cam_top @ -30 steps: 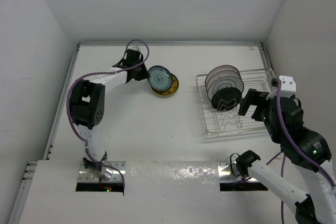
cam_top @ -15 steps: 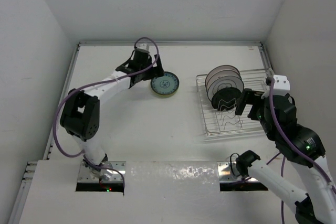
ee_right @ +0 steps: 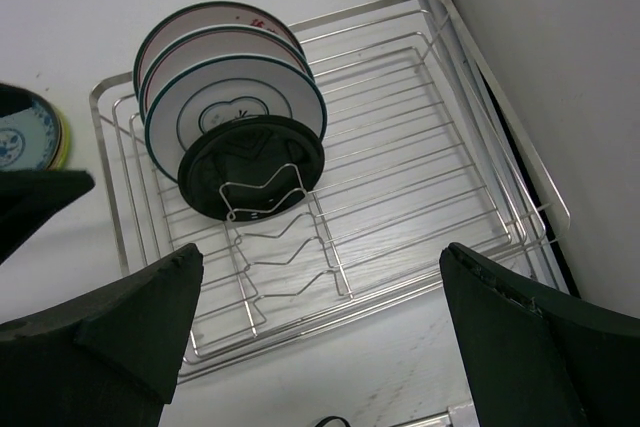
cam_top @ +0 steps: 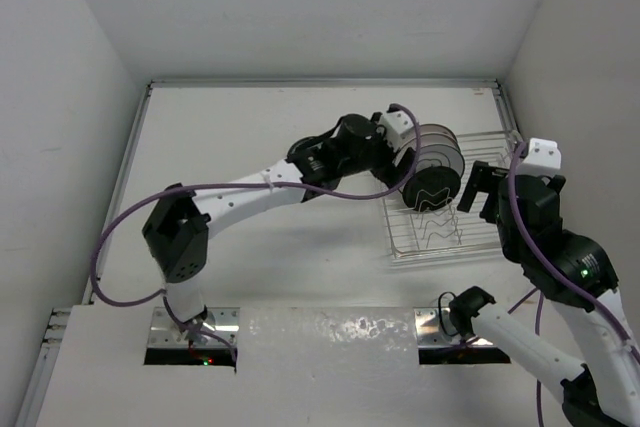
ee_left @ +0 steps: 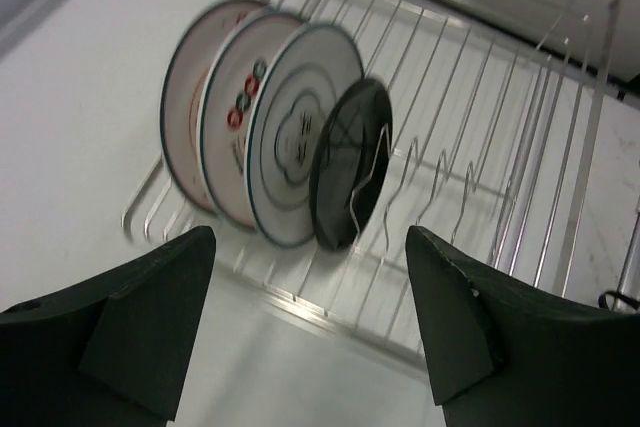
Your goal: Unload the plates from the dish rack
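Several plates [cam_top: 430, 152] stand on edge at the left end of the dish rack [cam_top: 440, 255]. In front is a dark plate [ee_right: 250, 162], with a grey-white dark-rimmed plate [ee_right: 235, 107] behind it. A white plate with an orange-red design [ee_left: 235, 107] stands further back. My left gripper [ee_left: 312, 277] is open and empty, just short of the rack's left side, facing the plates. My right gripper [ee_right: 322, 267] hangs open and empty above the rack's near edge. A teal-patterned plate [ee_right: 20, 142] lies on another plate on the table to the left of the rack.
The rack's right half [ee_right: 400, 177] holds only bare wire dividers. A white wall [cam_top: 570, 67] runs close along the rack's right side. My left arm [cam_top: 250, 197] stretches across the middle of the table.
My left gripper let go of the teal-patterned plate on the stack, opened, and swung right across the table to the rack. My right gripper shifted only slightly.
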Motion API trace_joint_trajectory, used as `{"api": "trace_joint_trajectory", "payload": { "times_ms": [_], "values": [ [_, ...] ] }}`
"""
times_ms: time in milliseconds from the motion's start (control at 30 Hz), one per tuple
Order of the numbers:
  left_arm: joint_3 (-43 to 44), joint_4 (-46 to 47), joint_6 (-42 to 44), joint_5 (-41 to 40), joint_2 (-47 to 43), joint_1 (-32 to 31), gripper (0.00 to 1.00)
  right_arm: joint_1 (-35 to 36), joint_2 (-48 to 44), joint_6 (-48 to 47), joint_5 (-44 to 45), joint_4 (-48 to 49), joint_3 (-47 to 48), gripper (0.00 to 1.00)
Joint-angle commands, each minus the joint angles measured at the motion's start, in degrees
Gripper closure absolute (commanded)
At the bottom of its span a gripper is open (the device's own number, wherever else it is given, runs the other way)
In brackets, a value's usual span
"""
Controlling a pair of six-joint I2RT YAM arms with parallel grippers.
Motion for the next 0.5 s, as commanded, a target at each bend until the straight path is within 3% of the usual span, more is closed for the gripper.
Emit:
{"api": "trace_joint_trajectory", "payload": {
  "times_ms": [0, 233, 267, 367, 467],
  "values": [
    [9.7, 2.8, 8.2, 5.1, 5.1, 0.1, 0.3, 0.3, -0.7, -0.7, 2.3, 0.3, 2.4, 0.01],
    [23.7, -4.2, 10.8, 6.1, 19.6, -1.3, 0.34, 0.3, -1.1, -2.0, 1.1, -0.7, 2.7, 0.01],
    [25.4, -4.6, 11.1, 5.9, 20.6, -1.4, 0.4, 0.3, -1.2, -2.2, 1.1, -0.7, 2.8, 0.01],
    [26.0, -4.2, 11.2, 6.8, 23.0, -2.0, 0.48, 0.3, -1.6, -2.8, 1.0, -0.8, 3.1, 0.01],
    [25.8, -3.1, 11.1, 6.9, 23.9, -2.7, 0.49, 0.3, -1.7, -3.1, 1.0, -0.8, 3.0, 0.01]
  ]
}}
